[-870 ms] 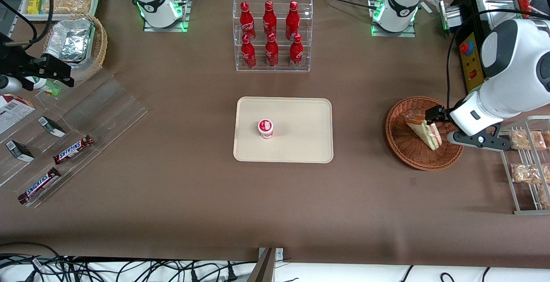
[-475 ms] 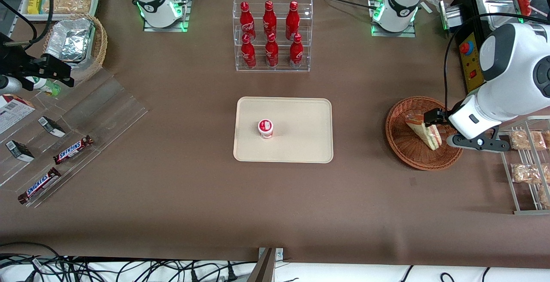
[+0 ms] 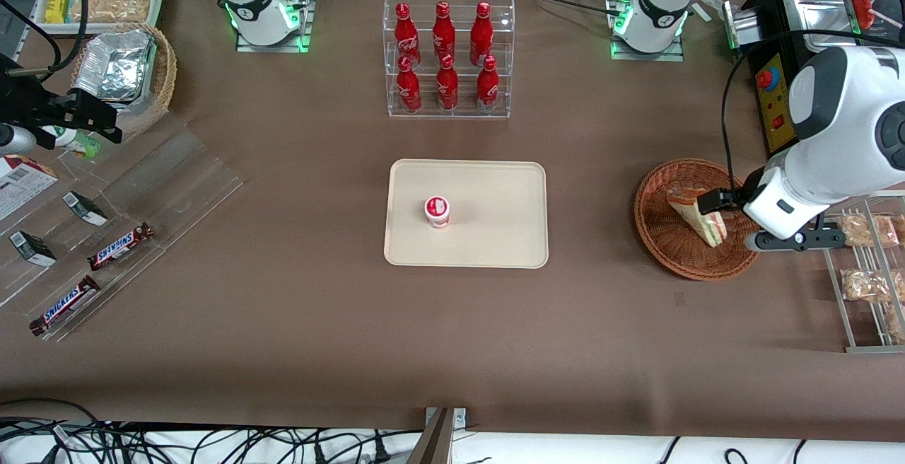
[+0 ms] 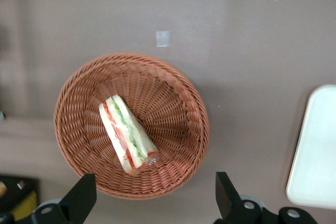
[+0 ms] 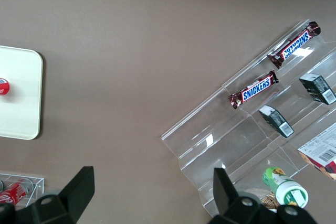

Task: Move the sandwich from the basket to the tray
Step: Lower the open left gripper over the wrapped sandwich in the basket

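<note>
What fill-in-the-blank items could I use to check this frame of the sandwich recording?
1. The sandwich lies in the round woven ____.
2. The gripper hangs above the basket with its fingers ____.
3. The only thing standing on the tray is a small red-lidded ____.
4. The clear rack, farther from the front camera than the tray, holds ____ red bottles.

Missing words: basket; open; cup; six
</note>
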`<state>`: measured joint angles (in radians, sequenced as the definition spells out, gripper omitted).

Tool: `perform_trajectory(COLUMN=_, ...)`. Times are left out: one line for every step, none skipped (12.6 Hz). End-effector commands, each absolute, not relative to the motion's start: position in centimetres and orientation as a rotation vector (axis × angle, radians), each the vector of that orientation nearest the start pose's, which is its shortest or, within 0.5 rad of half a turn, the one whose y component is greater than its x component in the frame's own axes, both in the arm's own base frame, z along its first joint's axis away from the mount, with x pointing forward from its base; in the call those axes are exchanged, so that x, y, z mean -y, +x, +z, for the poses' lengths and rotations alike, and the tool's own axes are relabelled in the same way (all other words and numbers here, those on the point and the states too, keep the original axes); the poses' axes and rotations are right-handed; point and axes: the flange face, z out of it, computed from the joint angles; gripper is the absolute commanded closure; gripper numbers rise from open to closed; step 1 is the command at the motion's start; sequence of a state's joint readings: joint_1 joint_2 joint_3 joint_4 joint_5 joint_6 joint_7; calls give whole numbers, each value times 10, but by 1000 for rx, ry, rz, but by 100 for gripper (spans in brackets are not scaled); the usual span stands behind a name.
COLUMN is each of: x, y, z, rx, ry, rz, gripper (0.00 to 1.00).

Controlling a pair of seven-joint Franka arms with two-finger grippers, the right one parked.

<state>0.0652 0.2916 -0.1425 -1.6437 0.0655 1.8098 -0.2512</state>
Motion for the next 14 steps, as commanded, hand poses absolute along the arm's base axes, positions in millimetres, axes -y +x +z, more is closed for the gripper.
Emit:
perform_trajectory(x=36, y=633, z=424, rx=362, ry=-3065, rz=194, gripper=0)
perform_trajectory(x=35, y=632, z=419, rx=365, ry=-3066, rz=190, gripper=0)
perform_trajectory(x=31, y=630, z=412, rx=377, ry=-3065, rz=188, gripper=0)
perform_trajectory(x=28, y=626, z=406, rx=384, ry=-3061, rz=199, gripper=0)
perform_trajectory(x=28, y=621, z=398, rx=398, ry=-3056, rz=205, gripper=0)
perform_trajectory(x=29, y=617, z=395, rx=452, ry=-3049, rz=178, gripper=0)
perform_trajectory(x=30, y=615, z=390, rx=504, ry=-3042, rz=163, gripper=0)
perform_trajectory(x=30, y=613, z=387, rx=509, ry=-3031, rz=160, gripper=0)
perform_trajectory(x=29, y=612, z=384, rx=489, ry=-3007, rz=154, gripper=0)
perform_trajectory(x=28, y=612, z=380, rx=487, ry=-2998, rz=157, gripper=0)
perform_trajectory(x=27, y=609, z=374, rx=491, ry=-2999, rz=153, gripper=0)
perform_trajectory(x=27, y=606, z=367, rx=506, ry=-3000, rz=140, gripper=0)
perform_trajectory(x=28, y=603, z=362, rx=538, ry=-2995, rz=126, gripper=0)
perform_trajectory(x=29, y=599, z=356, rx=544, ry=-2998, rz=113, gripper=0)
